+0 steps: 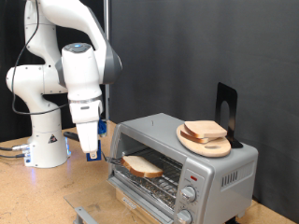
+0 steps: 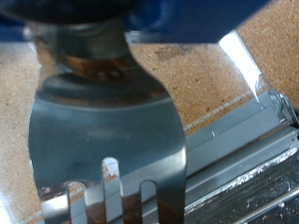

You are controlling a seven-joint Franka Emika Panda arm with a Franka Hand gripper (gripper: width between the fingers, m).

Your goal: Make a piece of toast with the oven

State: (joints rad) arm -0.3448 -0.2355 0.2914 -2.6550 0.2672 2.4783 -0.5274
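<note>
The gripper (image 1: pixel 89 149), closed on a metal fork (image 2: pixel 107 140), hangs left of the oven (image 1: pixel 182 159), and the piece of toast (image 1: pixel 142 166) lies inside on the rack, to its right.

Silver oven (image 1: pixel 187 154), pale toast (image 1: pixel 142 166) with tan crust.
White arm (image 1: pixel 65 56), speckled tan bench (image 2: pixel 201 79), shiny metal fork (image 2: pixel 107 140), black backdrop (image 1: pixel 187 47).

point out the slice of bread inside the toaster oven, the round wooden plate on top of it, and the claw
Pale bread slice with tan crust (image 1: pixel 143 166), exterior view, its top face.
Round wooden plate (image 1: pixel 190 141), exterior view, its rim.
Claw (image 1: pixel 88 147), exterior view, between its fingertips.
</note>
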